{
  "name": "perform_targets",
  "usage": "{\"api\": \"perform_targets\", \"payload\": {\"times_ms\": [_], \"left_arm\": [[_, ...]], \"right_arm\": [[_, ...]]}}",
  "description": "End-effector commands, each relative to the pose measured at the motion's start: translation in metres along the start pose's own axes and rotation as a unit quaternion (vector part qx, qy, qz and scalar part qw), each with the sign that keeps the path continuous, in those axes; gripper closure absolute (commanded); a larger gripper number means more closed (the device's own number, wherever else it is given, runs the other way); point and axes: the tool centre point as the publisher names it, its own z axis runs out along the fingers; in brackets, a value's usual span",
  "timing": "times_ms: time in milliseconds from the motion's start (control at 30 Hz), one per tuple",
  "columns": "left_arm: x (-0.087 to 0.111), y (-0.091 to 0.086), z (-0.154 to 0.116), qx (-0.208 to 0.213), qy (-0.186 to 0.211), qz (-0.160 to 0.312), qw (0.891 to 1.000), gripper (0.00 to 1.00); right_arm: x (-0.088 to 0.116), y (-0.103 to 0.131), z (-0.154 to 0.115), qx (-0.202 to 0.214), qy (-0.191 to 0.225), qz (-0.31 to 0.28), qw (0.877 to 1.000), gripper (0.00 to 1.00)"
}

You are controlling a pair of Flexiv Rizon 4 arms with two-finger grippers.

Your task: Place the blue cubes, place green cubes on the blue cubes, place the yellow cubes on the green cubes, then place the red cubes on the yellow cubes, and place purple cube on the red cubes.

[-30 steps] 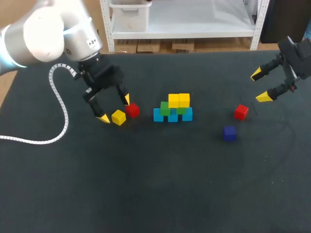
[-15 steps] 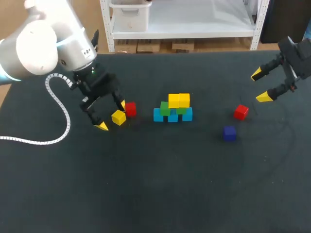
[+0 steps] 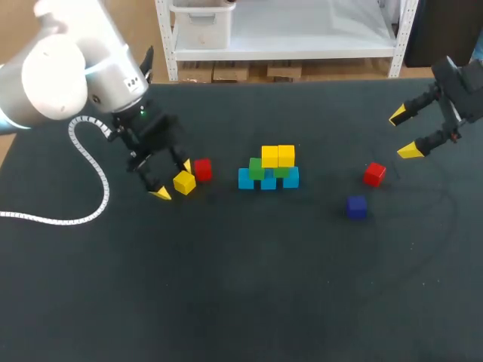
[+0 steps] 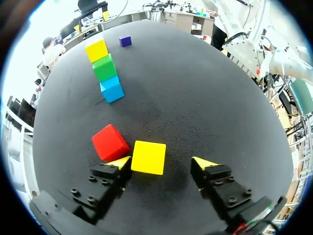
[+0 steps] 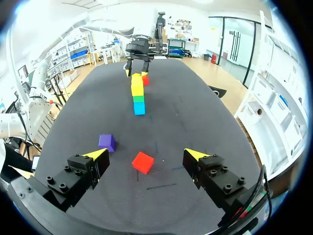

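Here's the left gripper (image 3: 173, 179), down low over the left half of the table (image 3: 241, 286), fingers spread wide. The loose yellow cube (image 4: 148, 157) sits right between them, up against one yellow tip and clear of the other, so nothing is clamped. A red cube (image 4: 110, 142) lies just beside that same finger, on the side toward the stack (image 5: 138, 98).

The stack is mid-table, nearer the far edge. It's three blue cubes (image 3: 268, 181) in a row, two green cubes (image 3: 256, 169) on them and two yellow cubes (image 3: 269, 156) on the greens.

Toward the right edge, a second red cube (image 3: 373, 174) and the purple cube (image 3: 356, 207) lie on the table top, near one another and well apart from the stack.

The right gripper (image 3: 404, 133) hangs above the table near the far right corner, fingers wide apart, holding nothing. From its wrist, that second red cube lies ahead between its tips, the purple one just beside it.
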Motion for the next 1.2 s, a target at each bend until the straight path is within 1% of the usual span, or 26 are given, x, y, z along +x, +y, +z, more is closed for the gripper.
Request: {"api": "perform_targets", "payload": {"times_ms": [33,67,133,167,200,233,333,600,633,667,700,733,867,967,1067,1133,1167,1200], "left_arm": [[-0.0016,0.0013,-0.0021,0.001,0.005,0.004,1.000,0.39],[-0.0023,0.0020,-0.0031,0.001,0.005,0.005,1.000,0.38],[-0.0031,0.0029,-0.0036,0.001,0.004,0.007,1.000,0.29],[-0.0036,0.0035,-0.0035,0.001,0.004,0.010,1.000,0.15],[-0.0040,0.0039,-0.0034,0.001,0.004,0.011,1.000,0.04],[-0.0050,0.0050,-0.0029,0.001,0.003,0.013,1.000,0.00],[-0.0067,0.0073,-0.0030,0.000,0.001,0.016,1.000,0.00],[-0.0075,0.0098,-0.0033,-0.014,-0.005,0.005,1.000,0.00],[-0.0078,0.0100,-0.0032,-0.015,-0.005,0.005,1.000,0.08],[-0.0080,0.0102,-0.0032,-0.015,-0.006,0.005,1.000,0.11],[-0.0081,0.0103,-0.0031,-0.015,-0.006,0.004,1.000,0.16],[-0.0082,0.0103,-0.0031,-0.014,-0.006,0.004,1.000,0.18],[-0.0084,0.0105,-0.0019,-0.013,-0.009,-0.002,1.000,0.14],[-0.0086,0.0104,-0.0018,-0.015,-0.009,-0.005,1.000,0.16],[-0.0088,0.0102,-0.0016,-0.017,-0.010,-0.010,1.000,0.27],[-0.0088,0.0101,-0.0013,-0.017,-0.010,-0.012,1.000,0.41],[-0.0089,0.0100,-0.0010,-0.017,-0.010,-0.014,1.000,0.52],[-0.0089,0.0100,-0.0009,-0.017,-0.010,-0.015,1.000,0.55]], "right_arm": [[0.0001,-0.0009,0.0006,0.000,-0.001,0.000,1.000,0.00],[0.0001,-0.0009,0.0006,0.000,-0.001,0.000,1.000,0.00],[0.0001,-0.0009,0.0006,0.000,-0.001,0.000,1.000,0.00],[0.0001,-0.0009,0.0006,0.000,-0.001,0.000,1.000,0.00],[0.0001,-0.0009,0.0006,0.000,-0.001,0.000,1.000,0.00],[0.0001,-0.0009,0.0006,0.000,-0.001,0.000,1.000,0.00],[0.0001,-0.0009,0.0006,0.000,-0.001,0.000,1.000,0.00],[0.0001,-0.0009,0.0006,0.000,-0.001,0.000,1.000,0.00],[0.0001,-0.0009,0.0006,0.000,-0.001,0.000,1.000,0.00],[0.0001,-0.0009,0.0006,0.000,-0.001,0.000,1.000,0.00],[0.0001,-0.0009,0.0006,0.000,-0.001,0.000,1.000,0.00],[0.0001,-0.0009,0.0006,0.000,-0.001,0.000,1.000,0.00],[0.0001,-0.0009,0.0006,0.000,-0.001,0.000,1.000,0.00],[0.0001,-0.0009,0.0006,0.000,-0.001,0.000,1.000,0.00],[0.0001,-0.0009,0.0006,0.000,-0.001,0.000,1.000,0.00],[0.0001,-0.0009,0.0006,0.000,-0.001,0.000,1.000,0.00],[0.0001,-0.0009,0.0006,0.000,-0.001,0.000,1.000,0.00],[0.0001,-0.0009,0.0006,0.000,-0.001,0.000,1.000,0.00]]}}
